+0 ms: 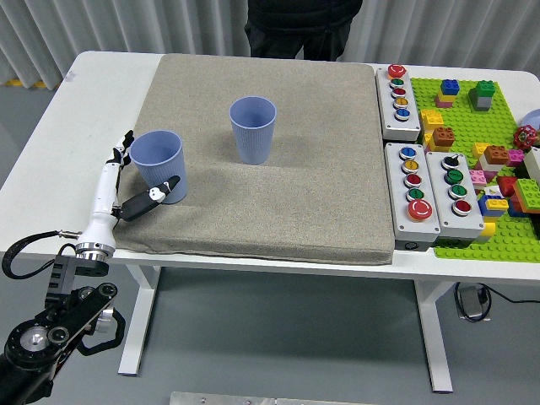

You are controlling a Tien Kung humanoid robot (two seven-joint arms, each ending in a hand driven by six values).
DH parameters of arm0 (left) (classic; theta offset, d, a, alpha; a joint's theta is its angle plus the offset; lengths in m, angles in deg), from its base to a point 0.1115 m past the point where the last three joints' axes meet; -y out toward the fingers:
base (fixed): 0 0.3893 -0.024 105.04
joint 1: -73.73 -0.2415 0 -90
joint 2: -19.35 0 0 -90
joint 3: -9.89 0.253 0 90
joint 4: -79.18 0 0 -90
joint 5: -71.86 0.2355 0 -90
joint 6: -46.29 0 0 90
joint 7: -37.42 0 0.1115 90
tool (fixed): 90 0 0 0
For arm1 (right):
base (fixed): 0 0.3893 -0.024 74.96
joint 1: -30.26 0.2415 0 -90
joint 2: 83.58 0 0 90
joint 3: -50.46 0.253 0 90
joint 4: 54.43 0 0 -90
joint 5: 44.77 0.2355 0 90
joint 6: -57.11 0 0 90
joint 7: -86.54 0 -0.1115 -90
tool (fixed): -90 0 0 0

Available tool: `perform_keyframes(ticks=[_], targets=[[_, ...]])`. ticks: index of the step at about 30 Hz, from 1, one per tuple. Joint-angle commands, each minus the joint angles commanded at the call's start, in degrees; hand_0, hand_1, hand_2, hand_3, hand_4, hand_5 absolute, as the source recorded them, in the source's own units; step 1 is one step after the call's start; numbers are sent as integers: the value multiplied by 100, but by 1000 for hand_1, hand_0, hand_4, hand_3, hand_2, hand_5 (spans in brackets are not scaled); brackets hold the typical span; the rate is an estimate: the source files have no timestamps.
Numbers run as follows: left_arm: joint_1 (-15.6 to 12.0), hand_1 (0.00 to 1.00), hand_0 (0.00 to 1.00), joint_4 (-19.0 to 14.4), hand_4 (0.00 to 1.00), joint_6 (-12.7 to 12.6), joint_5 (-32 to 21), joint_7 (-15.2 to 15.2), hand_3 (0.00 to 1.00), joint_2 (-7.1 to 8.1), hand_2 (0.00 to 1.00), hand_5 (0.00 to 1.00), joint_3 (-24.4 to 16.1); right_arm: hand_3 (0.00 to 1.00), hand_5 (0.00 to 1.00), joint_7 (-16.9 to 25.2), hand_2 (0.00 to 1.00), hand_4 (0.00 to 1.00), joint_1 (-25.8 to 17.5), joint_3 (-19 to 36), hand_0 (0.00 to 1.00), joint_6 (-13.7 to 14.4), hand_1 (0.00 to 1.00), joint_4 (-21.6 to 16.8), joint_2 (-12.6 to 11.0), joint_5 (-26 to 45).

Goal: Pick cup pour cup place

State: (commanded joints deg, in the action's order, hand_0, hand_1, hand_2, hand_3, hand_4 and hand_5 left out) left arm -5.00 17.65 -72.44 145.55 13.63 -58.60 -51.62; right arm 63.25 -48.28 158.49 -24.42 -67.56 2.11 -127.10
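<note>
At the lower left corner, the black left arm rises from below the table edge, ending in a white-and-black left hand (pixel 126 190) at the near left edge of the grey mat (pixel 278 194). The fingers are spread open around the near blue cup (pixel 158 166): the thumb (pixel 150 199) lies against the cup's near side, and the other fingers (pixel 118 152) reach behind its left side. This cup is tilted slightly, with its rim leaning toward the left, and it sits at the mat's left edge. Whether its base touches the mat cannot be determined.

Farther in, the second blue cup (pixel 253 129) stands upright on the mat, well apart from the near cup, toward the far centre.

To the right of the mat, three grey button boxes (pixel 413 152) rest on the white table (pixel 67 143), with a green baseplate (pixel 489 152) carrying coloured bricks beside them.

At the far edge, a person in dark clothing (pixel 304 25) stands behind the table.
</note>
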Motion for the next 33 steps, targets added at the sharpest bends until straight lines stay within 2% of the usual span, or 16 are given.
perform_keyframes(ticks=[2, 6, 8, 10, 15, 22, 25, 28, 29, 33], targets=[[-73, 932, 883, -78, 998, 13, 16, 8, 998, 41, 998, 468, -43, 626, 281, -1, 608, 2, -1, 6, 693, -3, 658, 0, 0, -6], [-605, 936, 890, -744, 998, 103, 84, 76, 998, 318, 998, 480, -283, 627, 283, 6, 608, 2, -10, 30, 693, -27, 658, 4, -9, -36], [-711, 936, 890, -977, 998, 137, 120, 94, 998, 391, 998, 480, -274, 627, 283, 5, 608, 2, -22, 44, 693, -41, 658, 3, -13, -54], [-784, 936, 890, -1155, 998, 191, 285, 132, 998, 424, 998, 480, -214, 627, 283, -7, 608, 2, -32, 68, 693, -59, 658, 1, -13, -119], [-911, 940, 893, -1313, 998, 213, 382, 148, 998, 356, 998, 496, -173, 627, 281, -24, 608, 2, -67, 73, 693, -62, 658, -4, -10, -150], [-1178, 937, 893, -1646, 998, 190, 509, 190, 998, 434, 998, 506, -337, 626, 281, -9, 608, 2, -66, 77, 693, -47, 658, 0, -11, -121], [-1189, 935, 892, -1746, 998, 179, 569, 206, 998, 455, 998, 532, -560, 627, 280, 5, 608, 2, -55, 69, 693, -38, 658, 3, -14, -94], [-1072, 935, 892, -1733, 998, 224, 590, 251, 998, 507, 998, 532, -1006, 627, 280, 9, 608, 2, -36, 52, 693, -22, 658, 4, -17, -63], [-1025, 933, 890, -1732, 998, 235, 580, 284, 998, 533, 998, 560, -1138, 627, 282, 11, 608, 2, -33, 45, 694, -14, 659, 5, -16, -46], [-664, 933, 890, -1716, 998, 236, 241, 497, 998, 717, 998, 560, -1758, 627, 282, 19, 608, 2, -23, 29, 694, 16, 659, 5, -21, 14]])
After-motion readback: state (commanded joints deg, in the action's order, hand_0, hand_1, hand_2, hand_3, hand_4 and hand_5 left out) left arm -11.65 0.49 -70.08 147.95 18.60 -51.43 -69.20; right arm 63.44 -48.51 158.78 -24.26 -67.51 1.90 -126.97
